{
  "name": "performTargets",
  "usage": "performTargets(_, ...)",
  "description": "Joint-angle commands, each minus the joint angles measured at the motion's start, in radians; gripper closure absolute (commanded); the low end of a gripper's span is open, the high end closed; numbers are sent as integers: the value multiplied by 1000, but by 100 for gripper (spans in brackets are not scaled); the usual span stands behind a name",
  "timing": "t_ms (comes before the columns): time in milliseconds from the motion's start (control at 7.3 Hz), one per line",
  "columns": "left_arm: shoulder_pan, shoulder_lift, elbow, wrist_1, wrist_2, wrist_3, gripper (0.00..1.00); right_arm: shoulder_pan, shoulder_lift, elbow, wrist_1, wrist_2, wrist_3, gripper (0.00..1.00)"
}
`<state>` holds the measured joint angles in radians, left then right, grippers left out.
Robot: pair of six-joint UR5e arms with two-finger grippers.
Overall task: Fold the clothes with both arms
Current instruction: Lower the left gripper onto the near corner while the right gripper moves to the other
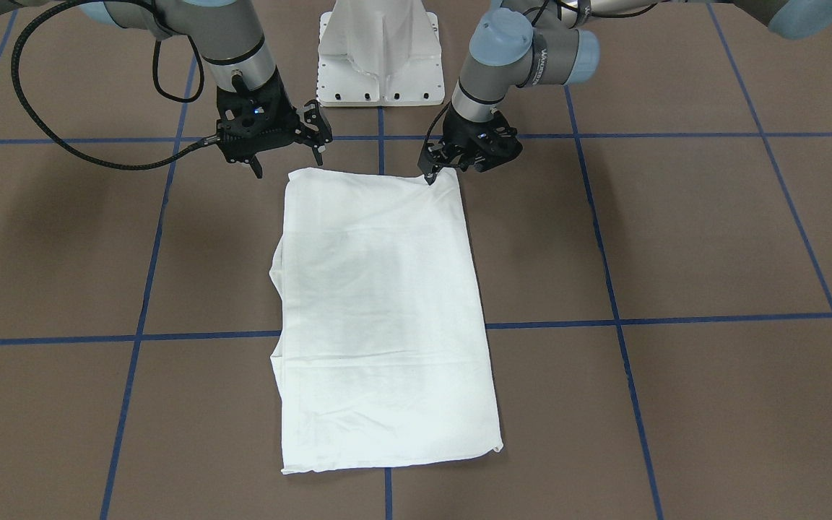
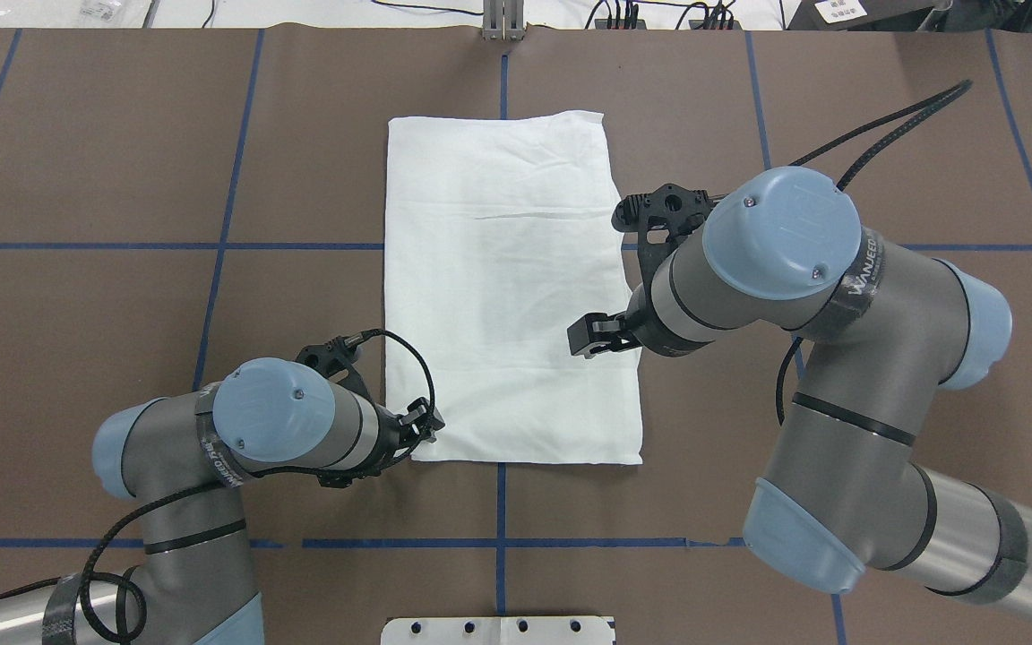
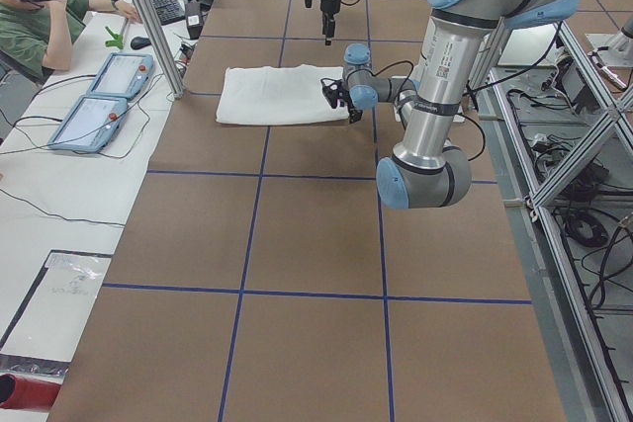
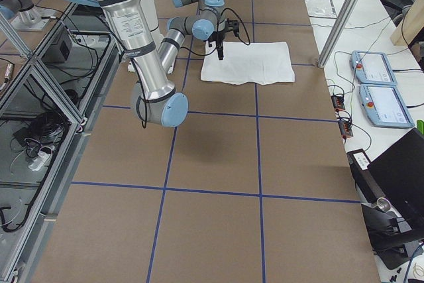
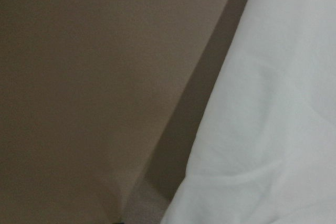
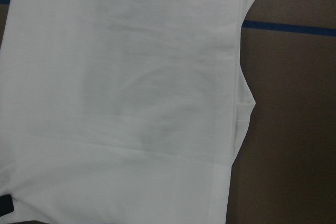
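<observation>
White shirt lies folded flat at mid-counter. Right pincer is spread wide, raised above its edge, holding nothing. Left pincer touches a robot-side corner; whether it grips cannot be told.

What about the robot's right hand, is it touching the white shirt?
Apart. The front-facing view shows bare brown table between the open right hand and the shirt, just off its corner.

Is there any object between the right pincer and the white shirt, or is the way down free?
Nothing visible stands in the way. The right pincer hangs open over the shirt near its corner on the robot's side, with only bare table around. The left pincer is at the other near corner.
</observation>
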<state>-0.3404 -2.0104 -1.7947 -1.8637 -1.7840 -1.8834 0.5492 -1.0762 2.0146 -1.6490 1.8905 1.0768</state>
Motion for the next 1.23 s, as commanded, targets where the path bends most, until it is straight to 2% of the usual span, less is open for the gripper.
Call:
performTargets(0, -6, -7, 0, 2, 0, 1, 17, 0, -2, -4, 0, -1, 0, 0)
performTargets(822, -14, -19, 12, -3, 0, -2, 18, 0, -7, -5, 0, -1, -2, 0)
performTargets(959, -14, -19, 15, -3, 0, -6, 30, 0, -7, -5, 0, -1, -2, 0)
performTargets(1096, -12, -19, 15, -3, 0, -5, 49, 2, -7, -5, 0, -1, -2, 0)
